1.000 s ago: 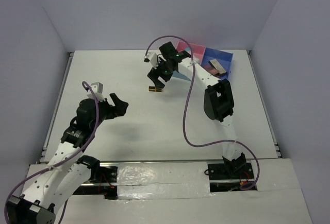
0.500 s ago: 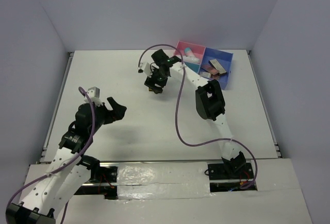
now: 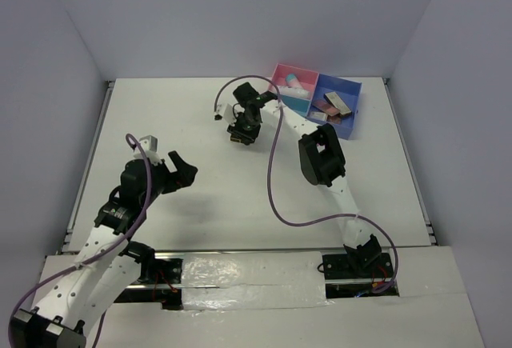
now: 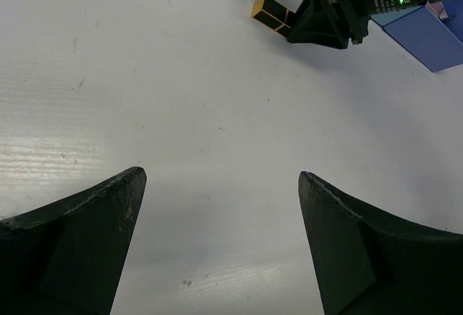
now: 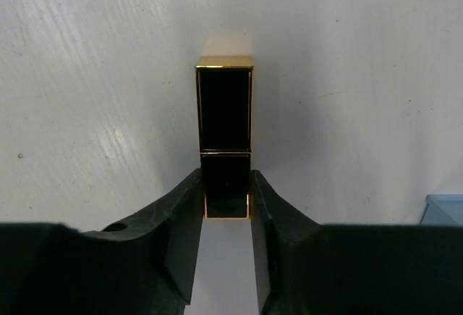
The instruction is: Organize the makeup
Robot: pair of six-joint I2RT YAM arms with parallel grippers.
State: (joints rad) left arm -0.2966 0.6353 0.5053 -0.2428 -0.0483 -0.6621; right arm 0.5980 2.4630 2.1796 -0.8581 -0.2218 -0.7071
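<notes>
One black-and-gold lipstick (image 5: pixel 225 112) is lying flat on the table (image 5: pixel 87 76), left of the compartment box (image 3: pixel 342 130) and apart from it. The right gripper (image 5: pixel 226 185) is pinching the lipstick's near end. Its fingers (image 5: pixel 181 213) are parted only narrowly and are pressing flush on the two long sides, while the far half is jutting out free.

With the hold sitting so close to one end, the case is likely to droop or swivel when lifted. It seems best to be raising it slowly and level under a firm squeeze, then carrying it right toward the box, where a white tube (image 3: pixel 293 82) and flat palettes (image 3: pixel 337 103) are resting in separate compartments.

The left gripper (image 4: pixel 221 185) is hanging wide open over bare table at the near left, holding nothing.

No brand, label or writing is showing legibly anywhere.
</notes>
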